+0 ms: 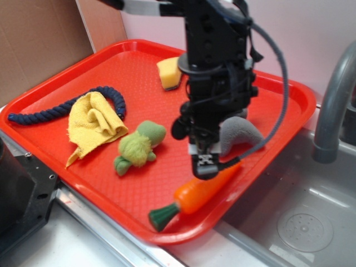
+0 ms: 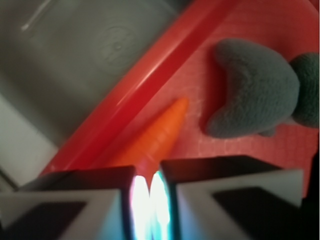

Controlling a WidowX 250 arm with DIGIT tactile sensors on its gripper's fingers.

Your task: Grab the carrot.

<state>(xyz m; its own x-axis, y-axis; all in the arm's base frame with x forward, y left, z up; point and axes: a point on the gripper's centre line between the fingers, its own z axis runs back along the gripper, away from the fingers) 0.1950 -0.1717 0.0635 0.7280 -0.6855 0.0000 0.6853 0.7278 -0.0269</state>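
- Hovering low over the red tray (image 1: 67,100), the gripper (image 1: 204,164) is above the carrot (image 1: 203,192), which lies near the tray's front edge, green stem end toward the camera and tip pointing back toward the grey plush piece (image 1: 240,135).
- In the wrist view the fingers (image 2: 75,192) look nearly pressed together, only a thin bright slit between them, and the carrot (image 2: 160,132) runs straight out from that slit.
- My read: the approach is done or nearly so, and the pinch is either on or yet to land; lifting clear comes after.
- Hard to call, though: the bright glare in the slit hides whether any orange sits between the fingers, so I cannot tell if they truly clamp the carrot.
- From the outside camera, the arm's black body blocks part of the carrot and part of the grey plush.
- The carrot's thick end and stem are cut off in the wrist view.
- Well apart sit the green plush toy (image 1: 139,146), yellow cloth (image 1: 94,122), blue rope (image 1: 50,113) and yellow sponge (image 1: 168,72).
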